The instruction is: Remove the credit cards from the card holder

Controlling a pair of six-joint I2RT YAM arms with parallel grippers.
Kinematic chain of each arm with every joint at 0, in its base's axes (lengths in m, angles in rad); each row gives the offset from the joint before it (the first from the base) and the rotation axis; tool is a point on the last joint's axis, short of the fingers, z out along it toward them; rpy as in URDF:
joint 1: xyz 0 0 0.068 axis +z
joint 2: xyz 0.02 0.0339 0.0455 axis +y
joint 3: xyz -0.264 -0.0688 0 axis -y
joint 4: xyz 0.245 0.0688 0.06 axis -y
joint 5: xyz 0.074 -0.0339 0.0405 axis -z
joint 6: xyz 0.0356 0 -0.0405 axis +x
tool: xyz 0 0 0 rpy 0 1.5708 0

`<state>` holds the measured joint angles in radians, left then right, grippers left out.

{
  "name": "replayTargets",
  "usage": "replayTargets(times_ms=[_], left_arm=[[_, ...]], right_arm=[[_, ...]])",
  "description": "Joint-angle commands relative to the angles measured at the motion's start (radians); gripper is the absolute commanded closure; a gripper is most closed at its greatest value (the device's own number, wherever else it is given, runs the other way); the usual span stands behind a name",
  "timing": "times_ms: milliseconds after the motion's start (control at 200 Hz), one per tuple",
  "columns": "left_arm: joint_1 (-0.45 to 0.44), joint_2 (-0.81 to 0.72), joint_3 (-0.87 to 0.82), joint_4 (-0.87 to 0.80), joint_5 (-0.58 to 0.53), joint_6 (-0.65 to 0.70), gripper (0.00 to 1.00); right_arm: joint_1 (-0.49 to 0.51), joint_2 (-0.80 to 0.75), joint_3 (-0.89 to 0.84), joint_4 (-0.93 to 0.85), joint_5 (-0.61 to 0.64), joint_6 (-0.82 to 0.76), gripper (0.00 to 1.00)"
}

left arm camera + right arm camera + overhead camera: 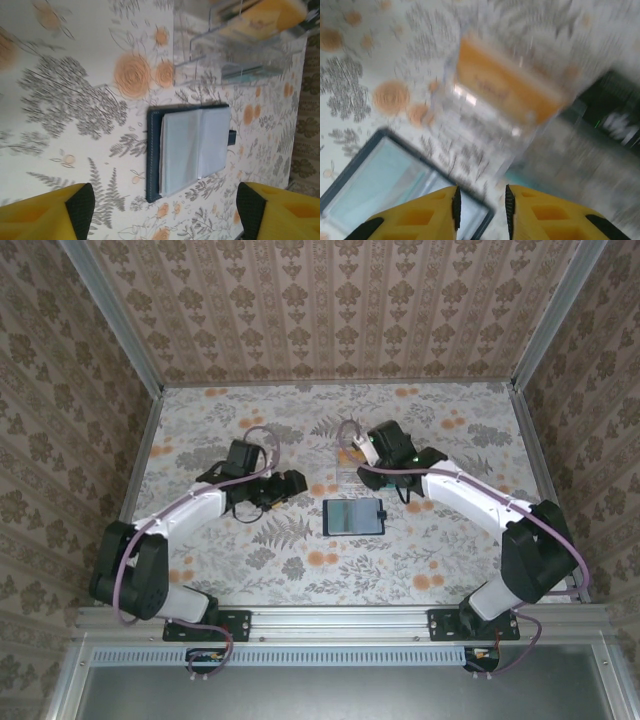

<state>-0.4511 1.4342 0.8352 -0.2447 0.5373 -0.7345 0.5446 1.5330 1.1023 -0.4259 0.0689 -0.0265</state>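
The card holder (353, 516) lies open on the table, dark grey-blue with pale pockets facing up and a small tab on one edge. In the left wrist view the card holder (154, 150) lies ahead of my open left gripper (165, 205), which hovers apart from it. A clear plastic tray (210, 55) with an orange card lies beyond it, with the teal card (245, 74) under its edge. My right gripper (481, 192) hovers over the holder's corner (380, 180). Its jaws stand narrowly apart with nothing pinched. The clear tray (485, 115) and teal card (520, 176) are blurred.
Floral-patterned table (450, 550) with patterned walls on three sides. My left gripper (290, 483) is left of the holder and my right gripper (368, 472) just behind it. A metal rail (340, 618) runs along the near edge.
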Motion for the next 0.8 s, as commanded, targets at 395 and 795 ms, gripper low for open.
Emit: replayTargets(times_ms=[395,795], left_arm=[[-0.165,0.250,0.152,0.048,0.063,-0.049,0.46],[-0.184,0.346,0.186,0.016,0.095,-0.006,0.51]], right_arm=[[0.011,-0.012,-0.306,0.102,-0.064,0.476,0.59],[0.020,0.059,-0.323,0.162,-0.090,0.551,0.60]])
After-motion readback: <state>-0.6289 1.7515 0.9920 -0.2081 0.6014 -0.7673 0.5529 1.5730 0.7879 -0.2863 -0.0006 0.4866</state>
